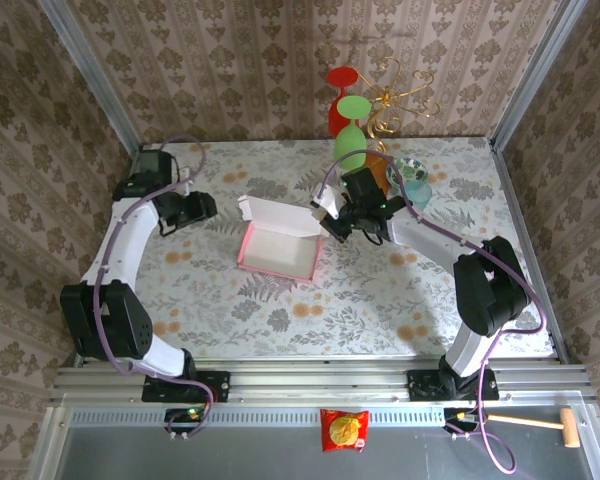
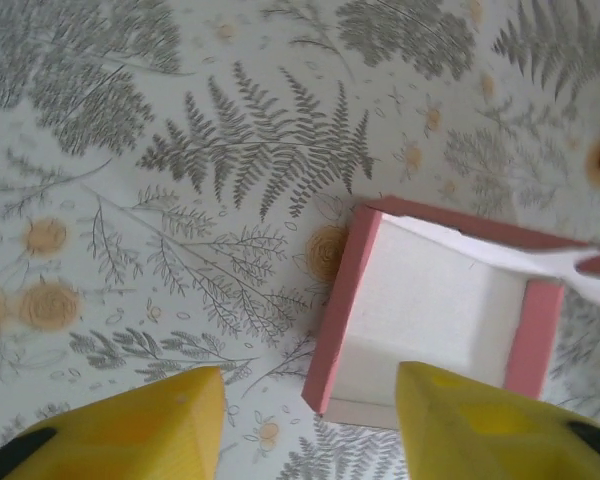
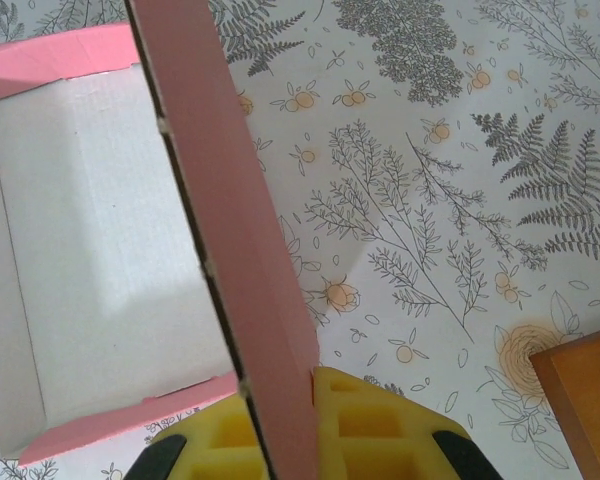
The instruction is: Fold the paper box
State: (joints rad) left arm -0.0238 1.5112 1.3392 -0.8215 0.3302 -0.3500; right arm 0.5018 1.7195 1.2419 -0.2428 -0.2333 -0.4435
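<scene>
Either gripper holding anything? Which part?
The right gripper is shut on the edge of a pink flap of the paper box; the left gripper is open, holding nothing.

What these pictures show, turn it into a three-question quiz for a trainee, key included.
1. True or false: the right tool is clamped on a wall of the paper box.
2. Pick one. The left tool is: A) shut on the box; B) open and holding nothing; C) shut on a cup.
3. Short answer: what colour is the box's outer face?

Key: 1 true; 2 B; 3 pink.
</scene>
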